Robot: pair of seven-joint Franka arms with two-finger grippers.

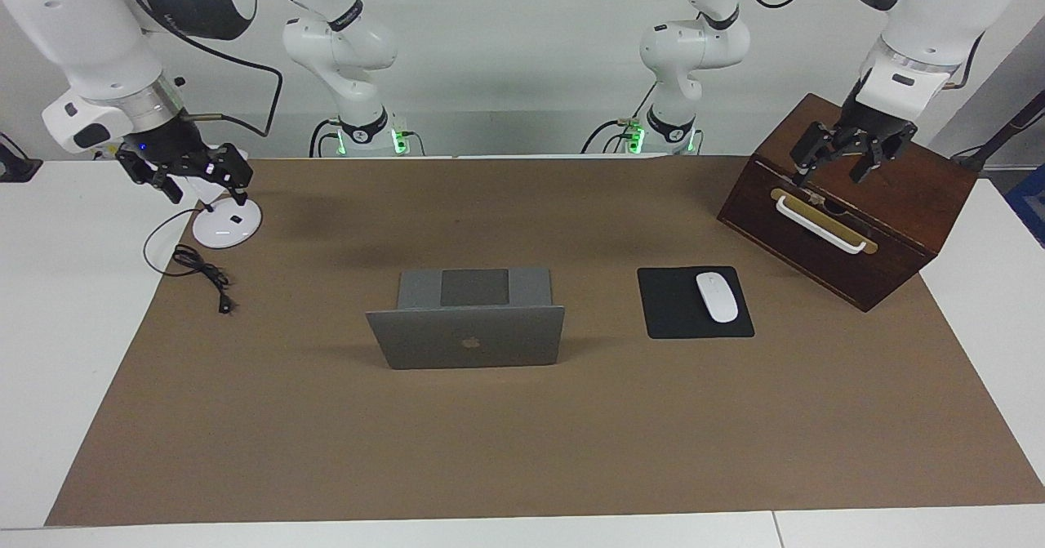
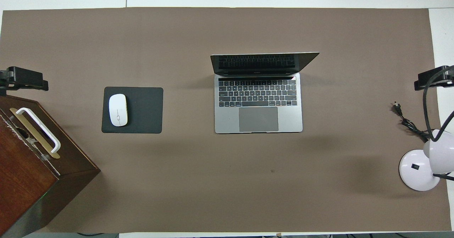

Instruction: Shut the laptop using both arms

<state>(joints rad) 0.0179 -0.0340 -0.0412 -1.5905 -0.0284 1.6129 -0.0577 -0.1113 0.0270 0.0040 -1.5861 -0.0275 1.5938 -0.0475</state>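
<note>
The silver-grey laptop (image 1: 465, 337) stands open in the middle of the brown mat, its lid raised with the apple logo turned away from the robots. In the overhead view the laptop (image 2: 259, 106) shows its keyboard and trackpad toward the robots. My left gripper (image 1: 849, 158) hangs open and empty just past the wooden box's edge, toward the left arm's end; only its tip (image 2: 25, 79) shows from overhead. My right gripper (image 1: 202, 174) hangs open and empty near the cable's plug end, toward the right arm's end; its tip (image 2: 434, 78) shows from overhead. Both are well apart from the laptop.
A black mouse pad (image 1: 671, 315) with a white mouse (image 1: 717, 296) lies beside the laptop toward the left arm's end. A dark wooden box (image 1: 857, 242) with a white handle stands at that end. A white lamp base (image 1: 227, 223) and black cable (image 1: 200, 270) lie at the right arm's end.
</note>
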